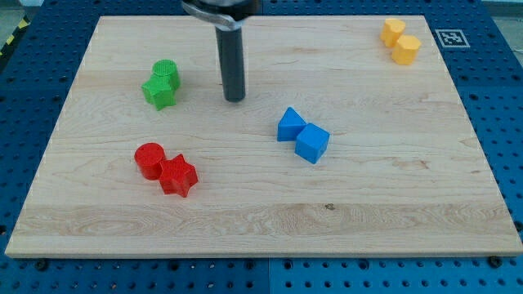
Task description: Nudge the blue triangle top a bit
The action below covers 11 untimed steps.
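Resting up-left of blue triangle [289,124], my tip [234,99]; no readable writing.

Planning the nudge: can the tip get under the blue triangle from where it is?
Probably yes. My tip sits up and to the view's left of the blue triangle, with bare board between. The blue cube touches its lower right, so the approach from below is tight.

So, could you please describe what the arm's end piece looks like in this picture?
It is a straight, smooth, dark grey rod of round section, with a faint sheen along its side. At the view's top it joins a wider dark collar with a lighter metallic rim. My tip is blunt and flat. No cables, labels or markings show on it, and the rest of the arm is out of view.
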{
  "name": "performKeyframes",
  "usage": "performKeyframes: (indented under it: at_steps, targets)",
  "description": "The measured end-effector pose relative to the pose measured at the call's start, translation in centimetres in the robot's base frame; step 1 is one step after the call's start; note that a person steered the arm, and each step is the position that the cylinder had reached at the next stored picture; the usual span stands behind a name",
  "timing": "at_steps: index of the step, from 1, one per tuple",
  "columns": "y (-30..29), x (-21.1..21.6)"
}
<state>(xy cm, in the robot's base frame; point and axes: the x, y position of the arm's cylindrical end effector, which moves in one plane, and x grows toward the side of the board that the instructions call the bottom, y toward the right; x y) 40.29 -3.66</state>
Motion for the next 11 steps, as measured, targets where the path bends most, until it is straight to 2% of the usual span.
performKeyframes:
  at_steps: [1,3,4,5,6,7,10,11]
  targets:
    - [0.1,2.7]
    - [-0.3,4.5]
    - [1.2,6.9]
    - [1.2,6.8]
    - [1.9,4.8]
    - [4.0,6.9]
    - [4.4,8.4]
    - [4.4,10.4]
